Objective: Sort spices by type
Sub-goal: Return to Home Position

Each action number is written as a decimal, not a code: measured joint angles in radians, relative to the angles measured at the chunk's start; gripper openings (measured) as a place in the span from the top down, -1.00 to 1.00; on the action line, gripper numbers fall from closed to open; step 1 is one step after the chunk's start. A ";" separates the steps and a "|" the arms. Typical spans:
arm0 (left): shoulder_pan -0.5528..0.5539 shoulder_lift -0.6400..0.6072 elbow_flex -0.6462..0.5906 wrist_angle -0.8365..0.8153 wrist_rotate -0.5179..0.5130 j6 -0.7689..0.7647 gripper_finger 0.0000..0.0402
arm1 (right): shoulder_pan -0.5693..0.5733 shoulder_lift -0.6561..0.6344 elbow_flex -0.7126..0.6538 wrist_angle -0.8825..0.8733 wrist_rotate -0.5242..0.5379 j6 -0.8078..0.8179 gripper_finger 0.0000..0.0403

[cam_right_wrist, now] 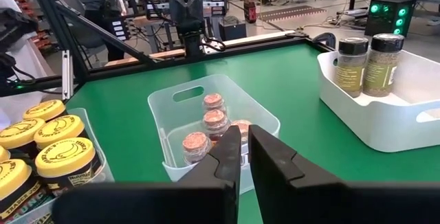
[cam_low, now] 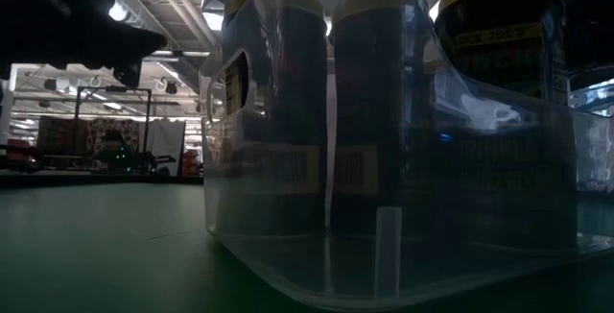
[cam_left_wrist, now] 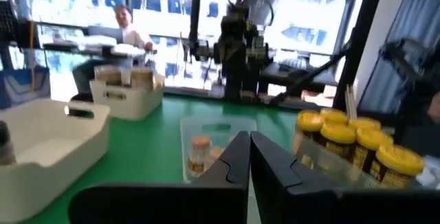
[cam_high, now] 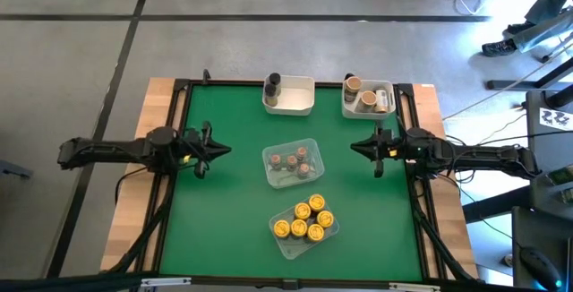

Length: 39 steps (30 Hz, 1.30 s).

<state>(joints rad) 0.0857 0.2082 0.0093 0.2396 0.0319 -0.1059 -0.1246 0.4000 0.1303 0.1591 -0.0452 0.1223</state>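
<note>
High view: yellow jars (cam_high: 304, 220) sit in a tray (cam_high: 288, 247) nearer than the middle tray (cam_high: 267, 158) of red-topped jars (cam_high: 293, 162); left claw (cam_high: 224, 150) and right claw (cam_high: 356, 147), both pressed together, flank it; beyond it, bins (cam_high: 300, 106) hold two dark-lidded jars (cam_high: 272, 83) and tan jars (cam_high: 367, 101)

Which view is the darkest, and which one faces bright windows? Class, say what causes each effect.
Low view: darkest, because the clear tray of yellow-lidded jars stands right at the lens, dim against the ceiling lights behind. Left wrist view: faces bright windows, which glare in the background. High view: the green mat is evenly lit.
</note>
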 joint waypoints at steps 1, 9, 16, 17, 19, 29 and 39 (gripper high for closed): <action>0.002 -0.024 0.001 -0.013 -0.005 0.001 1.00 | 0.000 0.000 0.000 0.002 0.000 0.000 0.84; 0.003 -0.192 0.001 -0.177 -0.073 0.029 0.99 | 0.000 -0.017 0.000 -0.027 -0.019 -0.014 0.84; 0.003 -0.204 0.001 -0.203 -0.083 0.008 0.98 | 0.000 -0.135 0.000 -0.136 -0.018 -0.023 0.84; 0.003 -0.204 0.001 -0.208 -0.084 0.014 0.98 | 0.000 -0.157 -0.001 -0.143 -0.018 -0.023 0.84; 0.003 -0.198 0.001 -0.208 -0.085 0.033 0.98 | 0.001 -0.193 -0.019 -0.118 -0.024 -0.023 0.84; 0.003 -0.197 0.000 -0.211 -0.085 0.034 0.98 | 0.000 -0.383 -0.117 -0.134 0.022 -0.039 0.84; 0.003 -0.197 0.000 -0.221 -0.085 0.034 0.98 | 0.000 -0.391 -0.119 -0.138 0.048 -0.053 0.84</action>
<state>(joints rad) 0.0887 0.0116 0.0097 0.0185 -0.0532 -0.0715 -0.1246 0.0086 0.0110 0.0208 0.0032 0.0692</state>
